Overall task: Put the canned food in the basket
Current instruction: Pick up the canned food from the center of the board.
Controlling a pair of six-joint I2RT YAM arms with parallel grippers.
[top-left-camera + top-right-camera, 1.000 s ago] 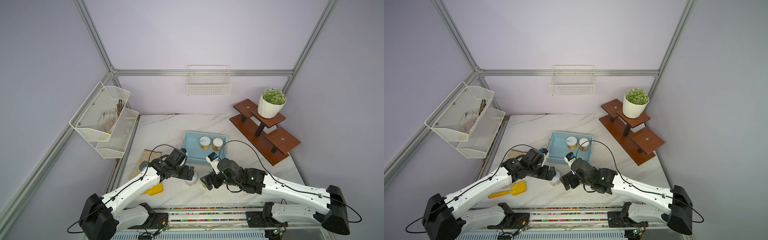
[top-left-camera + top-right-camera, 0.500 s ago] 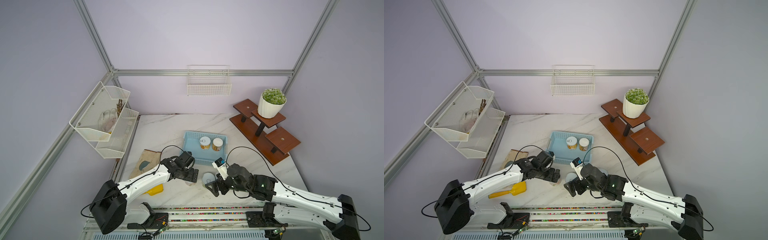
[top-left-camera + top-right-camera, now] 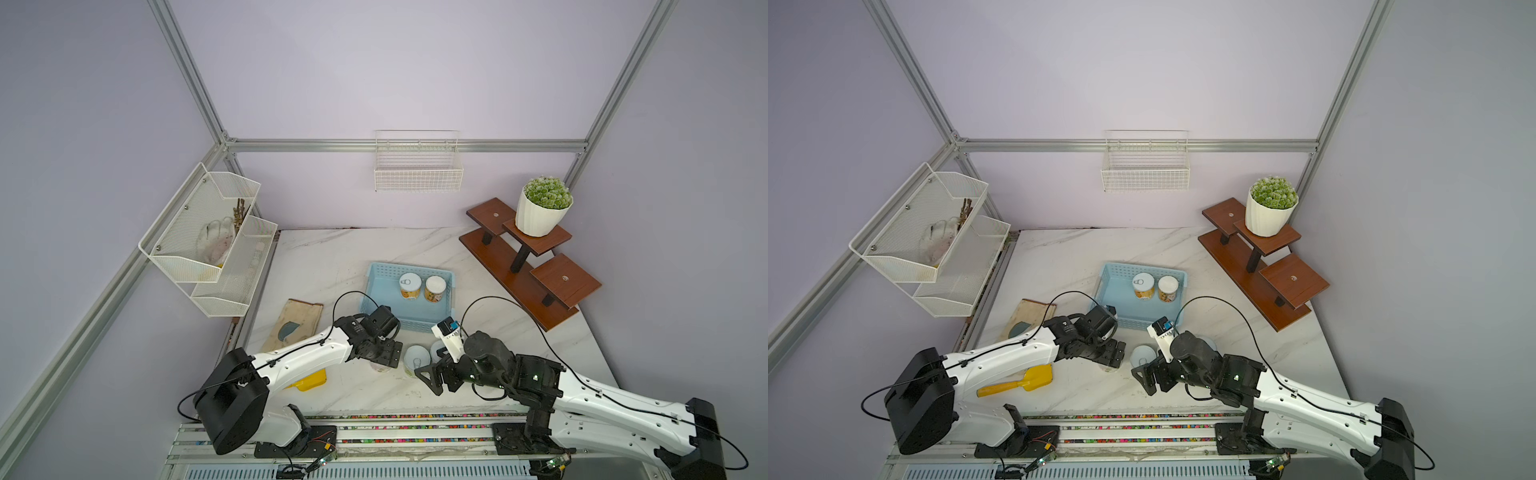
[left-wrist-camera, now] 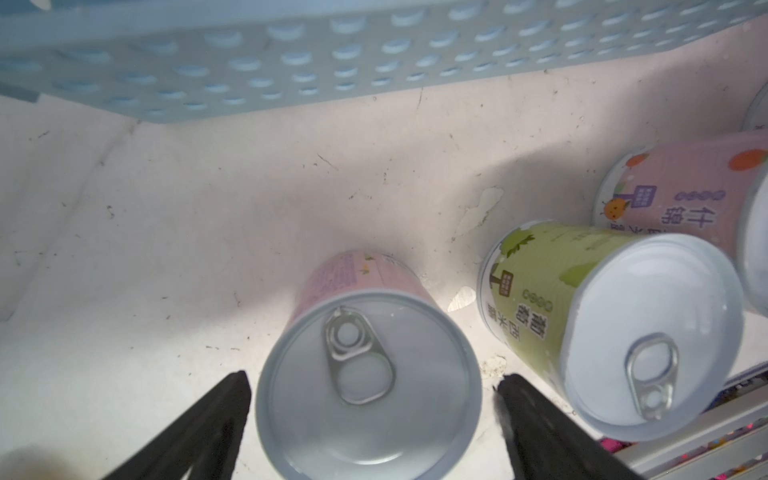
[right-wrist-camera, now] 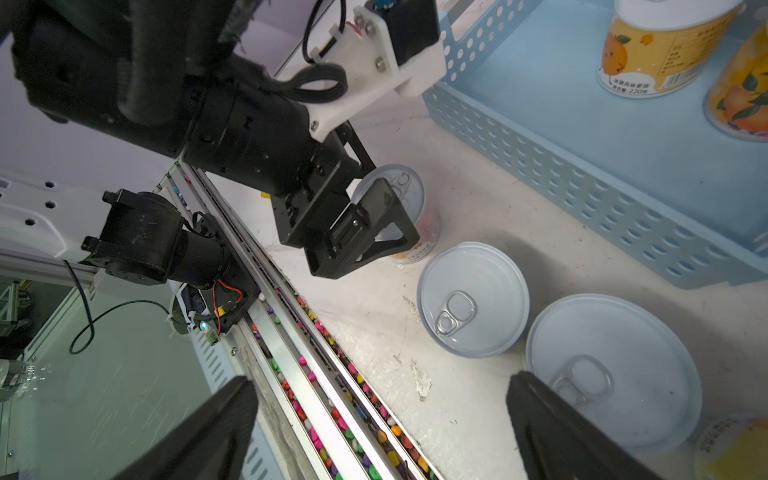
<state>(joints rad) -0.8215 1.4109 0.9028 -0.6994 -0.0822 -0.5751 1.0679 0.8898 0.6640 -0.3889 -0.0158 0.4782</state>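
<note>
The light blue basket (image 3: 382,286) holds two upright yellow-labelled cans (image 3: 410,286) (image 3: 435,289). In front of it, my left gripper (image 4: 374,384) is open, its fingers down either side of an upright pink can (image 4: 370,382) with a thin gap on each side. A green can (image 4: 602,324) and another pink can (image 4: 685,191) stand just beside it. My right gripper (image 5: 382,384) hangs open and empty over the table's front edge, next to the green can's lid (image 5: 473,299) and a further lid (image 5: 615,374).
A yellow scoop (image 3: 1021,384) and a wooden board (image 3: 293,328) lie at the left. A brown stepped stand (image 3: 519,266) with a potted plant (image 3: 542,208) fills the right. White mesh racks (image 3: 208,241) and a wire basket (image 3: 417,166) hang on the walls. The base rail (image 3: 374,419) runs along the front.
My left gripper has come down around the pink can and its fingers have narrowed slightly. My right gripper has drawn back toward the front edge, staying open.
</note>
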